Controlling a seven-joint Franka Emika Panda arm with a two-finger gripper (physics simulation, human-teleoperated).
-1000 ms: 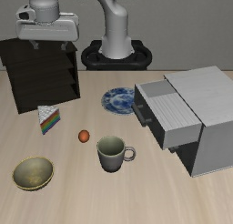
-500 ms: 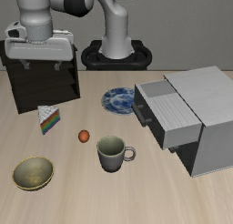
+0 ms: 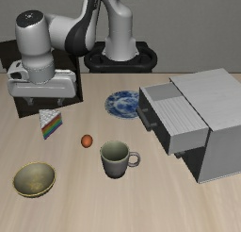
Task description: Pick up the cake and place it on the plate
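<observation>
Tan tabletop (image 3: 94, 193) up close: spotted bowl (image 3: 34, 179) and mug (image 3: 117, 158) nearest, orange ball (image 3: 87, 140) just behind. Found cake (image 3: 49, 126) farther back, lying on tabletop, apart from plate (image 3: 120, 104), toward the exterior view's left. Caught gripper (image 3: 47, 106) hanging just above cake, fingers spread, holding nothing.

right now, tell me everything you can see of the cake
The cake is a small wedge-shaped slice with a white top and outer face, and a cut side showing rainbow-coloured layers. It looks soft and frosted. It stands upright and whole on the wooden table, toward the exterior view's left, just in front of the dark shelf unit. It is not on the plate. The gripper hangs right over its top; whether they touch is unclear.
</observation>
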